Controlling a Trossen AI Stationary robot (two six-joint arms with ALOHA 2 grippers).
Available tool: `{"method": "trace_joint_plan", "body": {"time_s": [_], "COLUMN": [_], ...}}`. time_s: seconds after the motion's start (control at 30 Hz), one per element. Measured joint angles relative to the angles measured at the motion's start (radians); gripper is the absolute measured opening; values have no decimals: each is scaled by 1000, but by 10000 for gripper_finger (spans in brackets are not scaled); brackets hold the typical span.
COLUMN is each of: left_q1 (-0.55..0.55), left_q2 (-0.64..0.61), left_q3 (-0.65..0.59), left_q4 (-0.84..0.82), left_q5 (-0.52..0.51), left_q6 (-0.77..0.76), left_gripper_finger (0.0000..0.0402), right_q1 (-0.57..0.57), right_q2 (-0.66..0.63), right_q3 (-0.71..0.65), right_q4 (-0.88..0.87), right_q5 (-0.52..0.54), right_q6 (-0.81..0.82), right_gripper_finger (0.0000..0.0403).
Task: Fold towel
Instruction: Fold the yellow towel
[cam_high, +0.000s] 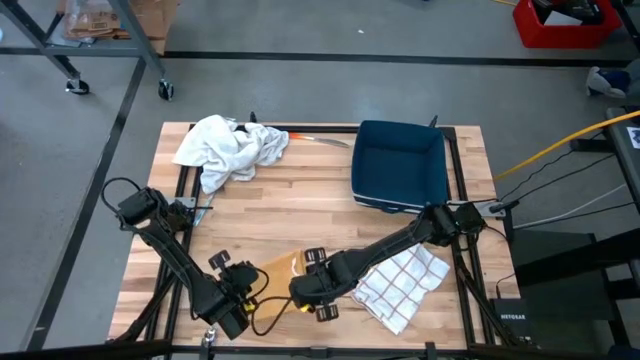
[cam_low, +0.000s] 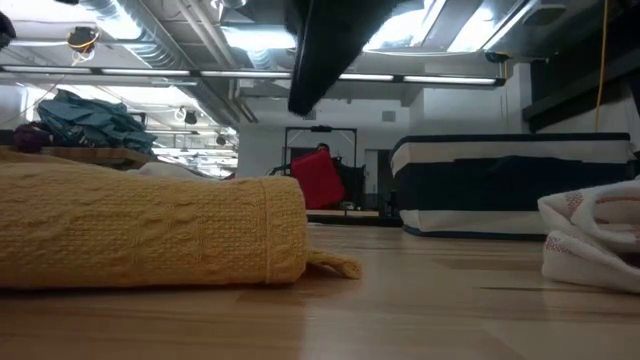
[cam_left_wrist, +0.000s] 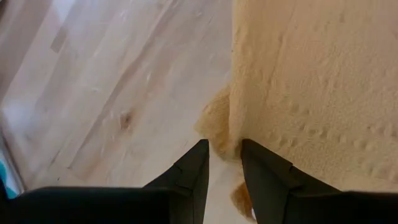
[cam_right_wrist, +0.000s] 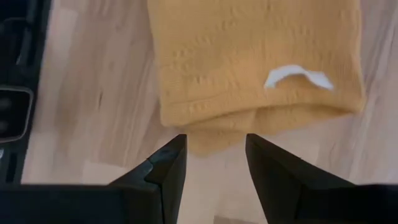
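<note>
A yellow knitted towel (cam_high: 282, 268) lies folded on the wooden table near its front edge, flat on its underside (cam_low: 150, 225). It carries a small white label (cam_right_wrist: 298, 78). My left gripper (cam_left_wrist: 225, 155) hovers at the towel's left side, over a frayed corner (cam_left_wrist: 217, 124), with a narrow gap between its fingers. My right gripper (cam_right_wrist: 216, 146) stands open above the table just off the towel's folded edge (cam_right_wrist: 205, 134), at the towel's right side (cam_high: 312, 285). Neither gripper shows contact with the towel.
A white crumpled towel (cam_high: 230, 148) lies at the far left. A dark blue bin (cam_high: 400, 165) stands at the far right. A white checked cloth (cam_high: 402, 285) lies folded at the near right, beside my right arm. Bare wood lies mid-table.
</note>
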Motion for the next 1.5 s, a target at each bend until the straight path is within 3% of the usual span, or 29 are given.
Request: {"method": "trace_joint_plan", "body": {"time_s": [0.2,0.4,0.8,1.0,1.1,1.27,1.5], "left_q1": [0,-2,-5,-1,1,4,30], "left_q2": [0,0,0,0,0,-15,-122], "left_q3": [-53,-88,-96,-96,-96,-96,-96], "left_q4": [113,218,436,585,609,591,517], "left_q5": [1,3,121,130,129,128,130], "left_q6": [1,1,134,176,170,163,234], "left_gripper_finger": [88,88,88,88,88,88,88], "right_q1": [-3,-3,-78,-156,-189,-227,-233], "right_q2": [0,1,-3,-3,-6,-3,-2], "right_q3": [-67,-168,-319,-323,-325,-284,-156], "right_q4": [81,267,288,287,283,202,4], "right_q5": [-4,-40,-3,-16,-93,-197,-169], "right_q6": [126,146,115,108,108,109,42], "right_gripper_finger": [170,170,170,170,170,170,170]}}
